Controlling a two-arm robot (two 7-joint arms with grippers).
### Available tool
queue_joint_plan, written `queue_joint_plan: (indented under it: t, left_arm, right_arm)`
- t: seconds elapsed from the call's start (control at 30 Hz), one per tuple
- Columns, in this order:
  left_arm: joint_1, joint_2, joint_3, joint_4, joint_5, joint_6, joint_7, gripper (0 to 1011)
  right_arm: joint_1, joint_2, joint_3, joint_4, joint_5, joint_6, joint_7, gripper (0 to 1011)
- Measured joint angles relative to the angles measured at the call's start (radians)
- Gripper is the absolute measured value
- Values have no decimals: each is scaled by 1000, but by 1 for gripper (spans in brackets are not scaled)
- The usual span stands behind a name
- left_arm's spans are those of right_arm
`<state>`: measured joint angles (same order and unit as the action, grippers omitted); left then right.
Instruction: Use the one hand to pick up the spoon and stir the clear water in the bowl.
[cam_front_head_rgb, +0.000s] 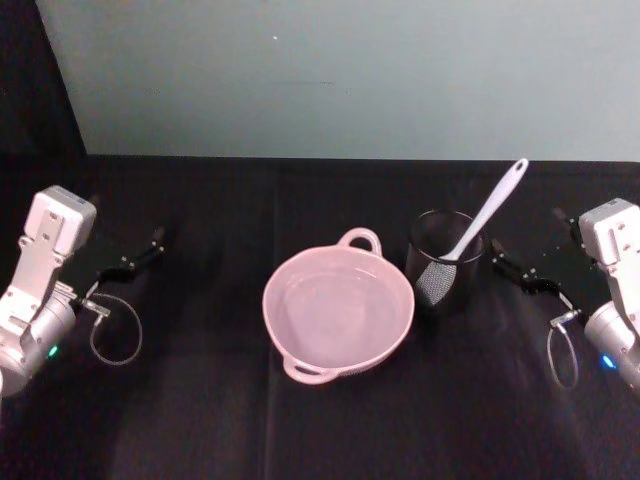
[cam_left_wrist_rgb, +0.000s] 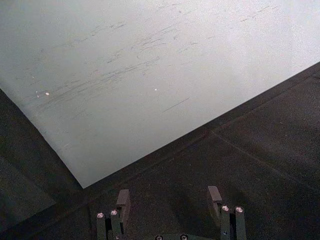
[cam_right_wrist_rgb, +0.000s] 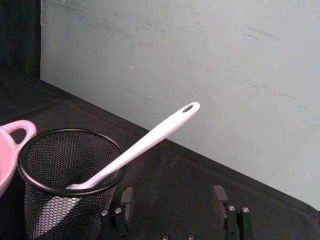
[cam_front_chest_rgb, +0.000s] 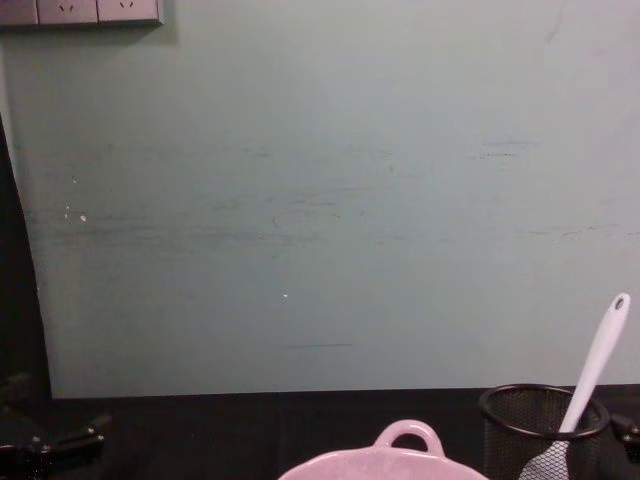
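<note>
Both gape wide: left pincer (cam_left_wrist_rgb: 169, 192), right pincer (cam_right_wrist_rgb: 173, 190); spoon (cam_front_head_rgb: 486, 214) leans in mesh cup (cam_right_wrist_rgb: 46, 161) beside bowl (cam_front_head_rgb: 271, 304)

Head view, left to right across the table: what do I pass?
Left tool, open → pink bowl → black mesh cup, with the spoon standing in it, handle leaning right → right tool, open.

A: Container?
B: Black wire-mesh cup (cam_front_head_rgb: 421, 250), upright on black table cover (cam_front_head_rgb: 200, 400), right of centre.
A: Backdrop?
B: Pale green panel (cam_front_head_rgb: 330, 70), scuffed, standing at the table's far edge. Grey wall sockets (cam_front_chest_rgb: 80, 10) above it, left side.
</note>
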<state>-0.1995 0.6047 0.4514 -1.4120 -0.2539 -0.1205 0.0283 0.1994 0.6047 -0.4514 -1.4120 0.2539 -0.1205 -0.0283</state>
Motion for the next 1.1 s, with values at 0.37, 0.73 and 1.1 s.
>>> queue_joint_plan:
  t: [0.37, 0.73, 1.1]
  left_arm:
    - [0, 0, 0, 0, 0, 0, 0, 1011]
    - [0, 0, 0, 0, 0, 0, 0, 1011]
    - [0, 0, 0, 0, 0, 0, 0, 1011]
  right_arm:
    - [0, 0, 0, 0, 0, 0, 0, 1004]
    - [0, 0, 0, 0, 0, 0, 0, 1004]
    - [0, 0, 0, 0, 0, 0, 0, 1004]
